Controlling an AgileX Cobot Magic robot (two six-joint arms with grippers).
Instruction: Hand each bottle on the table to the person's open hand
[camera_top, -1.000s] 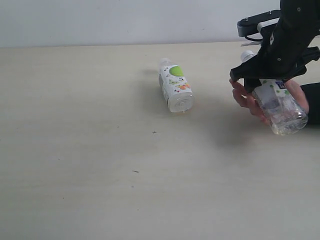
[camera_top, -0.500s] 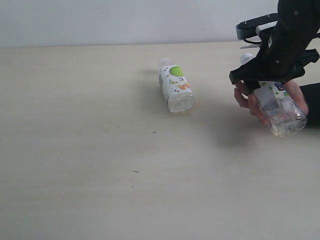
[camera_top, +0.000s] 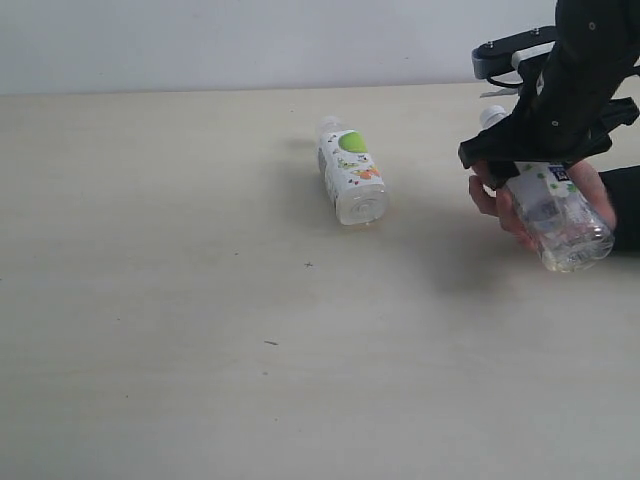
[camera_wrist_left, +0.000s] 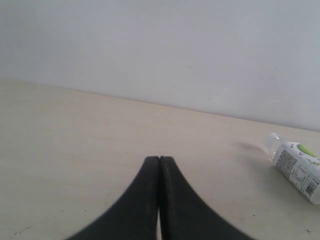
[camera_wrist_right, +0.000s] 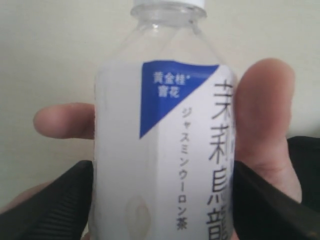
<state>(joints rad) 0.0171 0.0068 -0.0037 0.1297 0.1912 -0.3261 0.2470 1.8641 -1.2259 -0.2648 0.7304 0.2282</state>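
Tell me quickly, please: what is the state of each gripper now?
Left gripper: jaws shut, holding nothing.
Right gripper: jaws opening around the blue-labelled bottle, which the person's hand grasps.

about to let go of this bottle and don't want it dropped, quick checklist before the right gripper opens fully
1. person's hand supporting the blue-labelled bottle: ok, wrapped around it.
2. right gripper grip: opening, pads sit at both sides of the bottle.
3. bottle clear of the table: ok, held above it.
4. left gripper out of the way: ok, shut, not near the handover.
5. green-labelled bottle ready next: ok, lying free on its side.
6. other bottles: cannot tell, none in view.
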